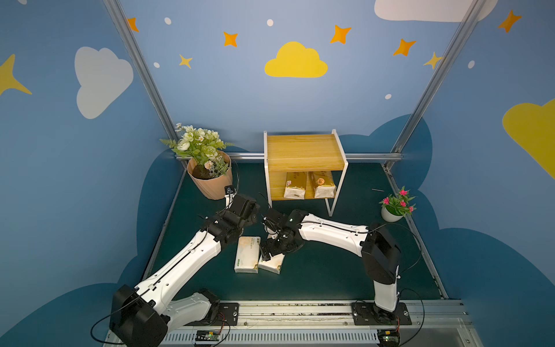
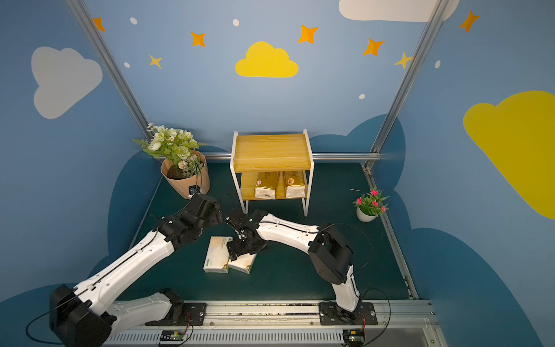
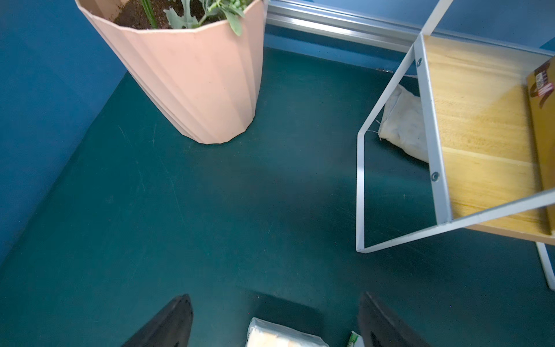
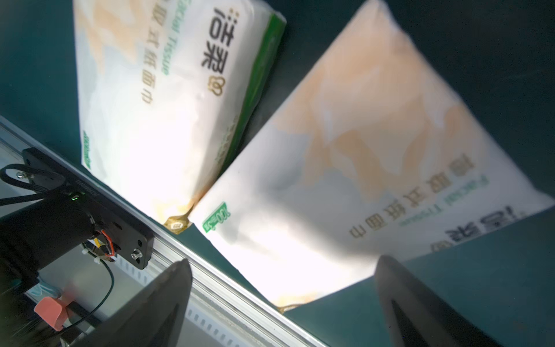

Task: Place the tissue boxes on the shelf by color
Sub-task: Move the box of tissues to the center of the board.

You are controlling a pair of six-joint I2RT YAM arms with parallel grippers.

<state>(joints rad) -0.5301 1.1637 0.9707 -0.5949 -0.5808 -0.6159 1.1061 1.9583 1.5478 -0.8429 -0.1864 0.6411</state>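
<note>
Right wrist | white pack (image 4: 156,120) reads "Facial Tissue" in green | right hand (image 4: 283,263) spread | left hand (image 3: 274,297) spread

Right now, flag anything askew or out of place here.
A lumpy white bag lies on the mat under the shelf, unlike any tissue pack. The white packs lie splayed, touching at one corner.
</note>
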